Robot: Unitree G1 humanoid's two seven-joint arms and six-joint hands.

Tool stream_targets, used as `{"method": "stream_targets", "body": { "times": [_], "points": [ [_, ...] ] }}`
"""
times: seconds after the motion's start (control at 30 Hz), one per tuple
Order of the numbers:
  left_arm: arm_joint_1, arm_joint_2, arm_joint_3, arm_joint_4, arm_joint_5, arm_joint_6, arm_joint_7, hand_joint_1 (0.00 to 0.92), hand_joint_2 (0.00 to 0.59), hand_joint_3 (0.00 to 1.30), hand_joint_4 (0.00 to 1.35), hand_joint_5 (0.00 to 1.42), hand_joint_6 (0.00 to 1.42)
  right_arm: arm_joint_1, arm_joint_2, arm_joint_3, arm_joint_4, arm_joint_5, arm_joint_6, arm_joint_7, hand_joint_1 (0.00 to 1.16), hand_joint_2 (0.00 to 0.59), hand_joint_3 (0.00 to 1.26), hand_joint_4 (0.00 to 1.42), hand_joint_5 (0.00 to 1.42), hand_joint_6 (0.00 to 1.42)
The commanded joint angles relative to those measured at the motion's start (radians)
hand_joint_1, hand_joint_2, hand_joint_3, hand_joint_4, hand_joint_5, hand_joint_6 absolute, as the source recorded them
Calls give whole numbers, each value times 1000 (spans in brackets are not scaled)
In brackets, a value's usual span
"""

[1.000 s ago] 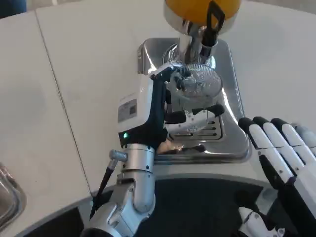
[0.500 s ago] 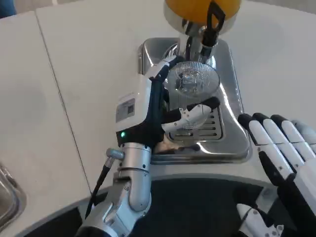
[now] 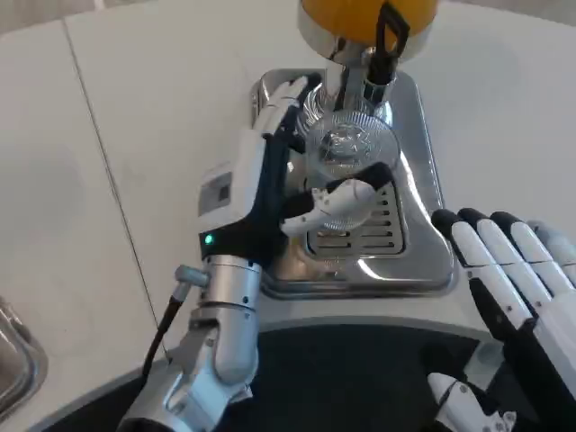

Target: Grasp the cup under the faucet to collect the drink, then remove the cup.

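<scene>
The left hand (image 3: pixel 297 171) lets go of the clear plastic cup (image 3: pixel 349 148) — fingers behind, thumb in front — leaving it on the steel drip tray (image 3: pixel 423 225), beneath the black-handled faucet (image 3: pixel 382 45). The right hand (image 3: pixel 517 297) waits over the white bench (image 3: pixel 135 135), fingers straight, holding nothing.

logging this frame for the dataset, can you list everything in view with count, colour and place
cup: one, clear glass, on the drip tray under the faucet, being released by the left hand
faucet: one, silver with black handle, top centre
drink tank: one, orange, top edge
drip tray: one, shiny steel, table centre
table: one, white, with a seam down its left part
metal object: one, silver, bottom left edge, cut off
left hand: white and black, opening beside the cup
right hand: white and black, fingers apart, right of the tray
</scene>
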Motion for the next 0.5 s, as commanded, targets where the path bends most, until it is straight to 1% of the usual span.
{"method": "stream_targets", "body": {
  "times": [0.03, 0.07, 0.1, 0.2, 0.27, 0.37, 0.43, 0.5],
  "points": [
    [65, 58, 22, -104, -10, -10, -49, 87, 0, 178, 102, 504, 509, 15, -3, 8, -8, 3, -25, -17, 11, 484, 0, 0, 0, 0],
    [80, 71, 28, -133, -11, -6, -59, 77, 0, 169, 94, 503, 506, 17, 0, 10, -8, 2, -27, -20, 11, 484, 0, 0, 0, 0],
    [102, 95, 37, -172, -10, -6, -75, 72, 0, 160, 92, 496, 496, 20, 3, 12, -8, 1, -29, -24, 11, 484, 0, 0, 0, 0],
    [156, 147, 63, -268, -7, -2, -115, 37, 0, 123, 75, 456, 419, 30, 17, 22, -9, 1, -32, -33, 12, 483, 0, 0, 0, 0],
    [193, 181, 86, -330, -10, 0, -141, 29, 0, 94, 62, 425, 392, 37, 27, 29, -15, 5, -29, -38, 12, 483, 0, 0, 0, 0],
    [292, 270, 148, -471, -13, -1, -199, 10, 0, 19, 5, 363, 322, 45, 51, 30, -23, 13, -31, -48, 12, 483, 0, 0, 0, 0],
    [341, 303, 179, -535, -17, 4, -235, 3, 0, 1, 0, 333, 299, 46, 66, 27, -23, 20, -33, -47, 12, 483, 0, 0, 0, 0],
    [424, 349, 226, -626, -29, 15, -290, 6, 1, 0, 0, 295, 267, 47, 90, 24, -23, 47, -28, -46, 13, 486, 0, 0, 0, 0]
  ]
}}
